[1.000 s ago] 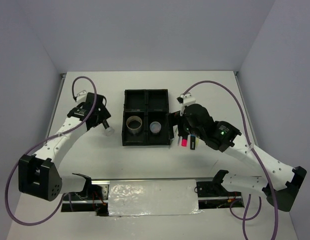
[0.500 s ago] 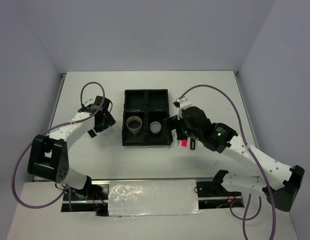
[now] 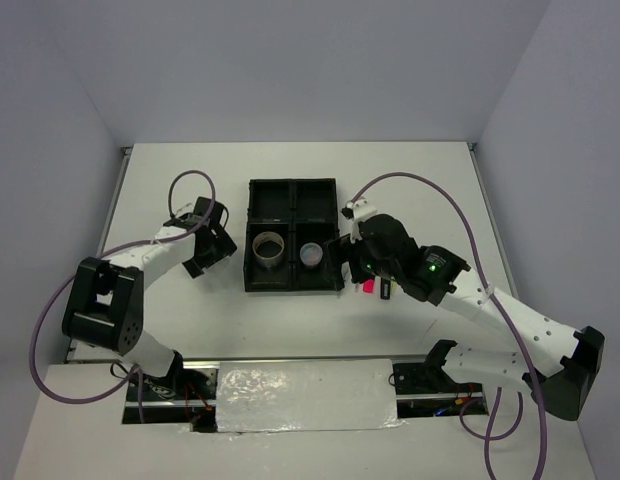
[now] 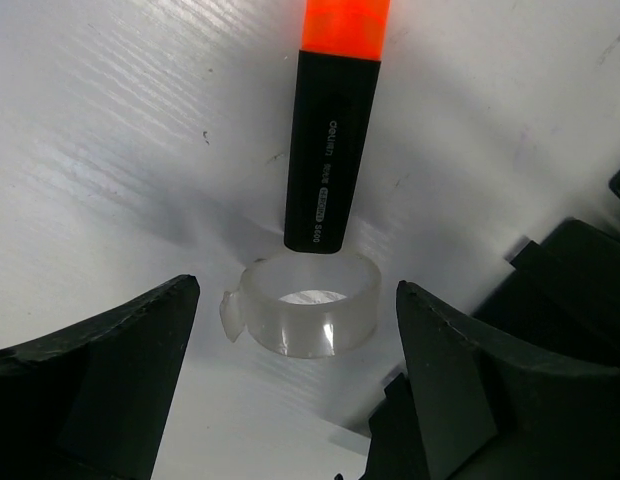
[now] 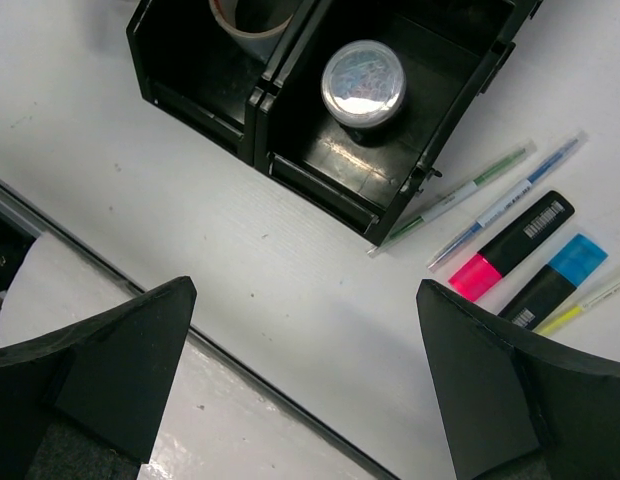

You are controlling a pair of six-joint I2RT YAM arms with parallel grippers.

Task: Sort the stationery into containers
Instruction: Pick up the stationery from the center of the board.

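Observation:
In the left wrist view my left gripper [image 4: 295, 345] is open, with a short translucent grey-white cylinder [image 4: 308, 317] standing on the table between its fingers, untouched. The orange-capped stick [image 4: 330, 150] lies just beyond it. From above, the left gripper [image 3: 205, 250] is left of the black tray [image 3: 293, 205] and hides both. The grey tape ring [image 3: 268, 248] and round clear tub [image 3: 311, 254] sit in the near compartments. My right gripper [image 3: 365, 265] is open and empty by the tray's right side. Below it lie clear green and blue pens [image 5: 460, 195], a pink highlighter [image 5: 510, 245], a blue highlighter [image 5: 555, 275] and a thin yellow pen [image 5: 590, 300].
The tray's two far compartments hold nothing. The tray's near right corner [image 5: 375, 235] almost touches the pens. The table's front edge [image 5: 90, 250] and a foil-covered strip [image 3: 305, 395] run close below the grippers. Purple cables loop over both arms.
The left arm has folded in toward its base and the gripper has come down around the grey-white cylinder. The right gripper has shifted slightly left toward the tray.

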